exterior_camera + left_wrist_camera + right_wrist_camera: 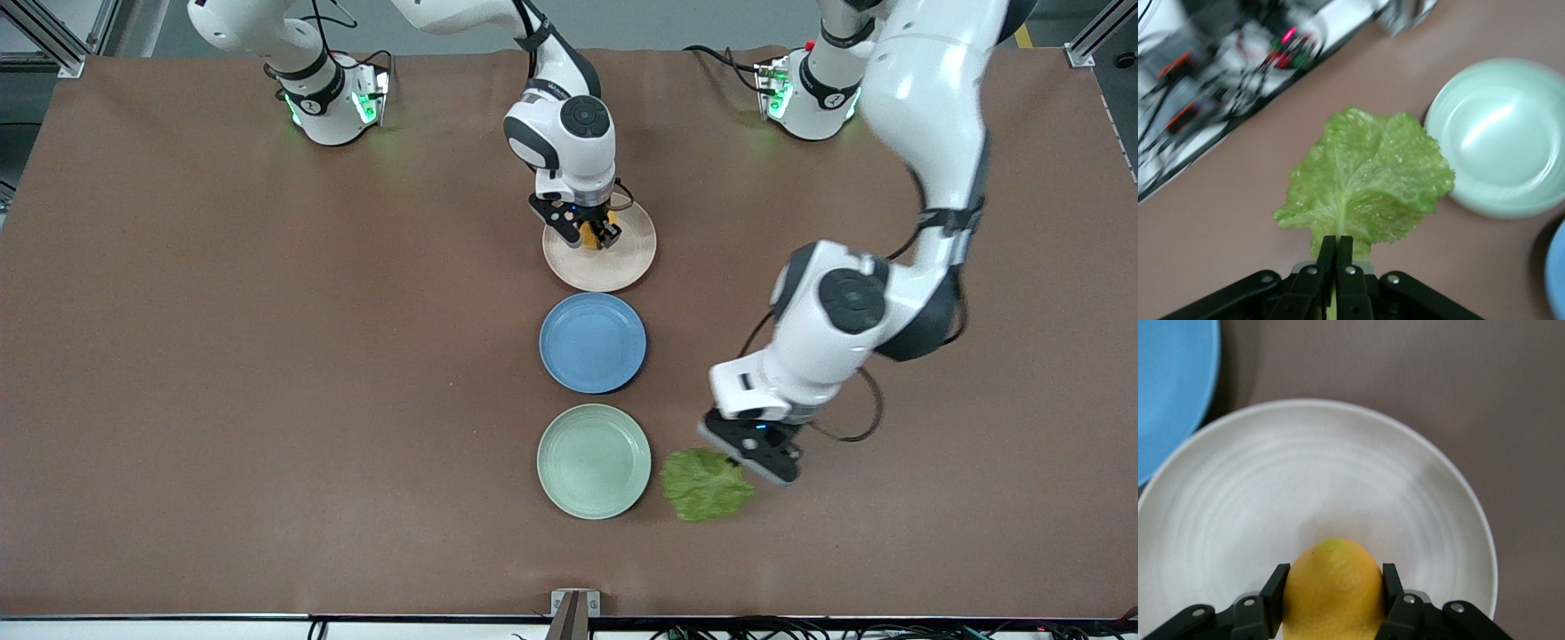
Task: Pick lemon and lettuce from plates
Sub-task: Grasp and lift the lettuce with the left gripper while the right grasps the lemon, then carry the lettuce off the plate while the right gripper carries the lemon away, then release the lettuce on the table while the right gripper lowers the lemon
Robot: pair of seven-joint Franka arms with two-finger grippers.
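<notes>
My right gripper [594, 233] is shut on the yellow-orange lemon [590, 235] over the pale pink-beige plate [622, 262]. In the right wrist view the lemon [1333, 587] sits between both fingers over the plate [1338, 473]. My left gripper [749, 464] is shut on the stem rib of the crinkled green lettuce [704, 484], which is off the mint green plate [594, 460], beside it toward the left arm's end of the table. In the left wrist view the lettuce [1368, 177] spreads out from my closed fingers [1337, 257] beside the mint plate [1511, 133].
A medium blue plate [593, 342] lies between the pink-beige and mint plates; it shows at an edge of both wrist views [1168, 387] [1557, 280]. A small metal bracket [574, 604] sits at the table's front edge. Brown table surface [267, 356] spreads around.
</notes>
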